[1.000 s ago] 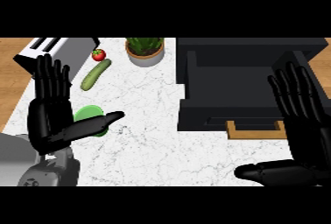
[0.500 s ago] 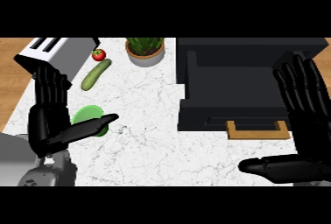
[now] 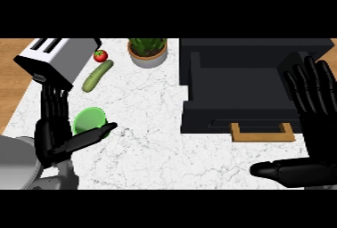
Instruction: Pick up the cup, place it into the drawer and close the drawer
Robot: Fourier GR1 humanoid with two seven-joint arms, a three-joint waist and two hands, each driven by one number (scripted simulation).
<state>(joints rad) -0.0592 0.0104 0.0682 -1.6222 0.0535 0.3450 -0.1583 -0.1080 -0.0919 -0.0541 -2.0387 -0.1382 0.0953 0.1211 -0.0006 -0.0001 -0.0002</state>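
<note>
R hand (image 3: 319,142) open, fingers up, resting at right edge | L hand (image 3: 49,138) open, holds nothing; green cup (image 3: 89,119) on worktop (image 3: 151,147) sits betw. thumb & fingers, prob. readying to grasp | drawer (image 3: 250,89) well apart, handle facing robot.

Counter (image 3: 151,133) bears cup (image 3: 89,119) (green), toaster (image 3: 56,58), cucumber (image 3: 96,75), tomato (image 3: 100,55), plant (image 3: 147,51).

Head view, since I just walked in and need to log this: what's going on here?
The robot's left hand is open at a green cup on the white counter, with its fingers along one side and its thumb across the near side. The cup does not look lifted. The right hand rests open at the view's right, over the edge of the black drawer. The drawer looks open, and the cup is not yet in it.
</note>
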